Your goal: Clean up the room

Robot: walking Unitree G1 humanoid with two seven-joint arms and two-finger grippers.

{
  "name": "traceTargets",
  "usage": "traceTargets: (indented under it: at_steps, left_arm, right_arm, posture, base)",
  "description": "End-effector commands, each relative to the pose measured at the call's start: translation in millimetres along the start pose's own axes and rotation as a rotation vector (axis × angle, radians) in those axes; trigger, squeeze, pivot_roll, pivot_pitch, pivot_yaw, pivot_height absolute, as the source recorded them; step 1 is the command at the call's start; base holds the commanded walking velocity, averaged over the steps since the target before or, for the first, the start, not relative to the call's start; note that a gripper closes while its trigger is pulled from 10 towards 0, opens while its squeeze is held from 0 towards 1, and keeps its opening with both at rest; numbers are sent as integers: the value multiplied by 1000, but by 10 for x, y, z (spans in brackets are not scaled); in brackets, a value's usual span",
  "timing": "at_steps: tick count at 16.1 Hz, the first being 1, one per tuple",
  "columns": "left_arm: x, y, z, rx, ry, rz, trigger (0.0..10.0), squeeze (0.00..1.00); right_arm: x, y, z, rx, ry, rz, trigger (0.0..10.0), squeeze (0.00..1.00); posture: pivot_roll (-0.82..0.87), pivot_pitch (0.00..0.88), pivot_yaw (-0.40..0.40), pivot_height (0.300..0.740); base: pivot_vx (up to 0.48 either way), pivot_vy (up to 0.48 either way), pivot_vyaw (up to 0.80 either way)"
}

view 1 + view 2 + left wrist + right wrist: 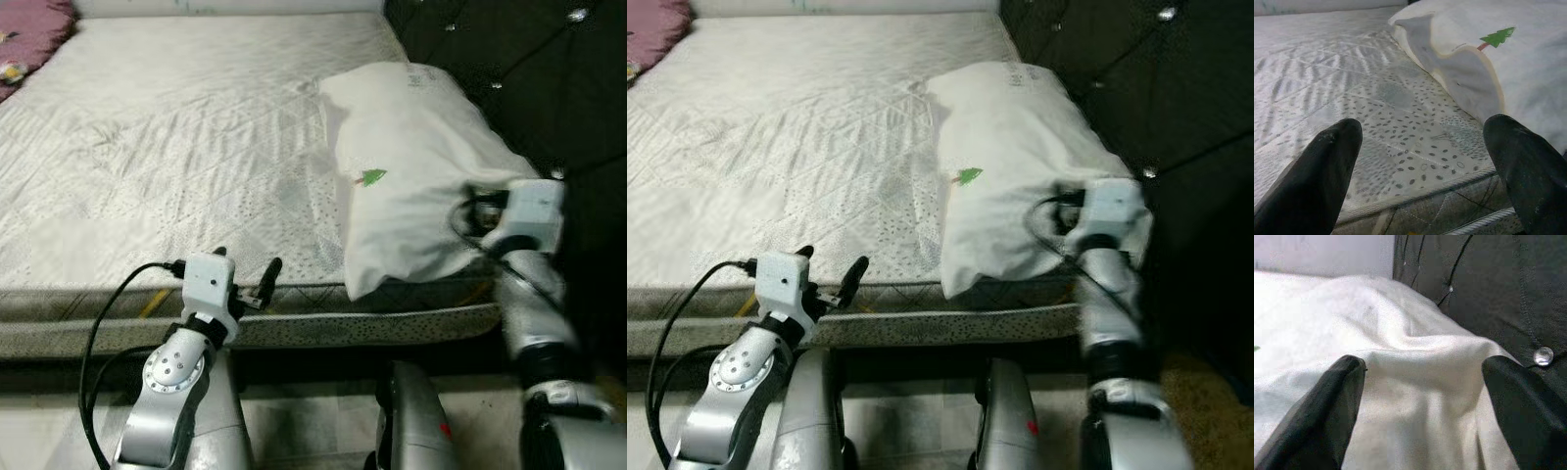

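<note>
My right gripper (1422, 406) hangs spread wide over the near corner of the white pillow (411, 166), gripping nothing. My left gripper (1422, 171) is just as wide apart and empty, at the mattress (186, 147) edge with the pillow beside it. The pillow (a small green tree (373, 177) printed on it) lies along the mattress's right side, against the dark tufted headboard (529, 78). A pink blanket (34, 29) bunches at the far left corner.
</note>
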State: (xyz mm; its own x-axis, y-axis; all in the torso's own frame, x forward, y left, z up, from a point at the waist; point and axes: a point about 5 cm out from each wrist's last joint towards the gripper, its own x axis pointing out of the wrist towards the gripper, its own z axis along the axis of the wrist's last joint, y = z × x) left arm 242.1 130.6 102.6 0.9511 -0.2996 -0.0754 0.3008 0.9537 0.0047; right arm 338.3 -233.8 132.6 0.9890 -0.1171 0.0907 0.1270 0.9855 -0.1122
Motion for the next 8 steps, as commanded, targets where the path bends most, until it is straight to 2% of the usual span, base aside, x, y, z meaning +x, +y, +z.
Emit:
traceTargets:
  at_steps: [1,3,5,6,8]
  left_arm:
    - [-1,-7,43,8,-11,-10,10000,0]
    - [-9,4,42,12,-9,-1,10000,0]
    - [-10,14,46,17,-9,9,10000,0]
    - [-5,17,53,20,-12,15,10000,0]
    - [11,18,74,40,-23,33,10000,0]
  right_arm:
    - [-22,-34,37,-14,-17,-30,10000,1000]
    - [-35,5,131,18,-77,-51,10000,1000]
    - [-10,121,214,35,-110,-26,10000,1000]
    - [25,224,258,53,-120,12,10000,0]
    - [164,543,297,115,-90,150,10000,0]
  posture:
    - [54,0,-11,529]
    - [61,0,-15,529]
    - [65,0,-14,529]
    - [66,0,-13,529]
    - [81,0,-17,529]
  base:
    - [0,0,-800]
    - [0,0,-672]
    - [0,0,0]
    - [0,0,0]
    - [0,0,0]
